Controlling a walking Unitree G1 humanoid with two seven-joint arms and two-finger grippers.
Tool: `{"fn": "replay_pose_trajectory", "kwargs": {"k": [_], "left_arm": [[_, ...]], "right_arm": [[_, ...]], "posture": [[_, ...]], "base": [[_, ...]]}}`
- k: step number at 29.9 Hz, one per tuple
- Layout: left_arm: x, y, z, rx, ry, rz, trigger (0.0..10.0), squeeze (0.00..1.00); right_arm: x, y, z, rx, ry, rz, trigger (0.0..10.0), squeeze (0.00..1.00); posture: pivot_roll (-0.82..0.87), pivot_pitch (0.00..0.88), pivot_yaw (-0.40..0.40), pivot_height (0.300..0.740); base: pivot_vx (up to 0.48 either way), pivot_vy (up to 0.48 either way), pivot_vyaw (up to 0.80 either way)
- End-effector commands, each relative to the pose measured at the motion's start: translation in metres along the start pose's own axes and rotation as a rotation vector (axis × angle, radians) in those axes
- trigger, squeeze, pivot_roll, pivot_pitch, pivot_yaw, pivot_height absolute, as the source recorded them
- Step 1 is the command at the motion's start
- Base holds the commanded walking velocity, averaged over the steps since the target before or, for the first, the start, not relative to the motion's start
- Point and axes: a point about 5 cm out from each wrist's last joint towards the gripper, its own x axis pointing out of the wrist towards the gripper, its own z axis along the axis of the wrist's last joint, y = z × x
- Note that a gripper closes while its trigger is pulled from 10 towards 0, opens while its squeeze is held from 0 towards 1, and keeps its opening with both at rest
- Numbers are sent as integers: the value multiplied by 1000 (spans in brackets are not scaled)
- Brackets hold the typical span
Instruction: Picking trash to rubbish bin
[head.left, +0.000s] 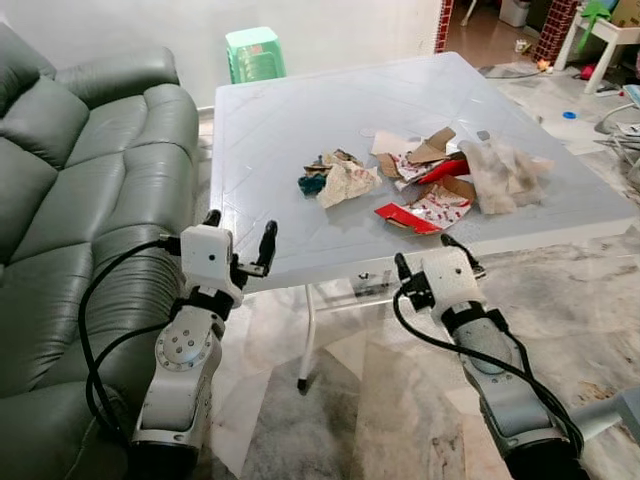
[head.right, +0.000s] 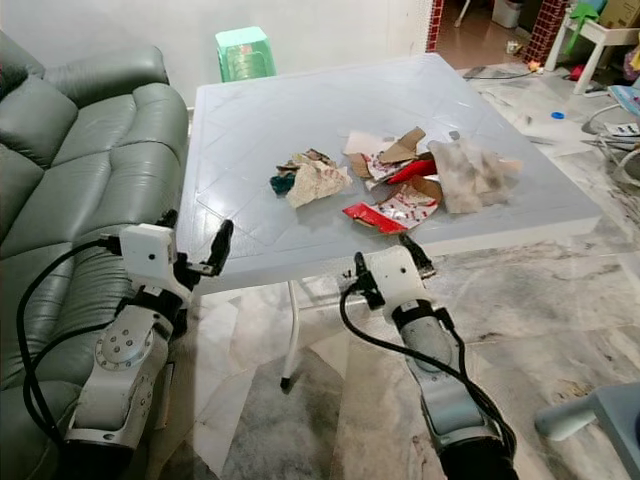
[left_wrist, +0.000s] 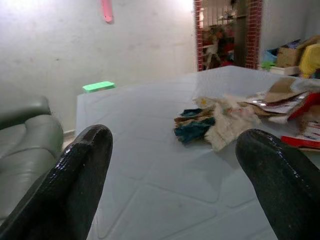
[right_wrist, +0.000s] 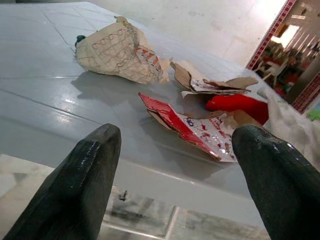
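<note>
Trash lies in a heap on the white table (head.left: 300, 120): a crumpled cream wrapper (head.left: 345, 183) with a teal scrap (head.left: 311, 184), torn cardboard (head.left: 430, 150), a red and white torn packet (head.left: 425, 212), and a crumpled whitish bag (head.left: 500, 175). My left gripper (head.left: 240, 240) is open at the table's near left edge, short of the wrapper (left_wrist: 225, 125). My right gripper (head.left: 435, 255) is open just in front of the near edge, facing the red packet (right_wrist: 192, 127). Both hold nothing.
A grey-green sofa (head.left: 80, 200) stands at the left, close to my left arm. A green plastic stool (head.left: 254, 53) sits behind the table. Clutter and a white stand (head.left: 610, 40) are at the far right. The marble floor (head.left: 590, 300) lies open on the right.
</note>
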Motion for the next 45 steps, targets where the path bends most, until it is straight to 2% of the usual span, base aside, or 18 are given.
{"fn": "replay_pose_trajectory", "kwargs": {"k": [1,6,7,9,17,27,34,37,45], "left_arm": [[-3,-2,7,0,-20,-32,10000,0],[-5,-4,9,-1,-23,-41,10000,0],[-6,-3,9,-3,-23,-41,10000,0],[-6,-2,9,-2,-22,-41,10000,0],[-7,-2,11,-5,-15,-43,10000,0],[-8,-2,10,-4,0,-44,10000,0],[-12,-5,7,-26,6,-55,10000,0],[-17,-3,3,-21,25,-59,10000,0],[-30,-3,-5,-17,68,-73,10000,0]], "right_arm": [[4,1,1,-15,-7,-12,10000,0],[8,-5,12,-10,-73,-56,10000,0],[8,-8,20,-13,-126,-74,10000,0],[7,-8,27,-26,-161,-75,10000,0],[5,-7,28,-41,-179,-84,10000,0],[1,-4,20,-36,-141,-57,10000,0],[-5,-2,18,-75,-138,-31,10000,0],[-13,2,8,-127,-102,-1,10000,0],[-22,7,-9,-155,-44,39,10000,0]], "posture": [[35,73,80,740],[39,79,83,740],[39,81,83,740],[39,84,83,740],[41,90,83,740],[40,92,83,740],[41,93,88,740],[45,93,91,740],[54,97,107,740]], "base": [[0,0,0],[0,0,0],[240,0,0],[322,0,0],[322,0,0],[313,0,0],[0,0,0],[0,0,0],[0,0,0]]}}
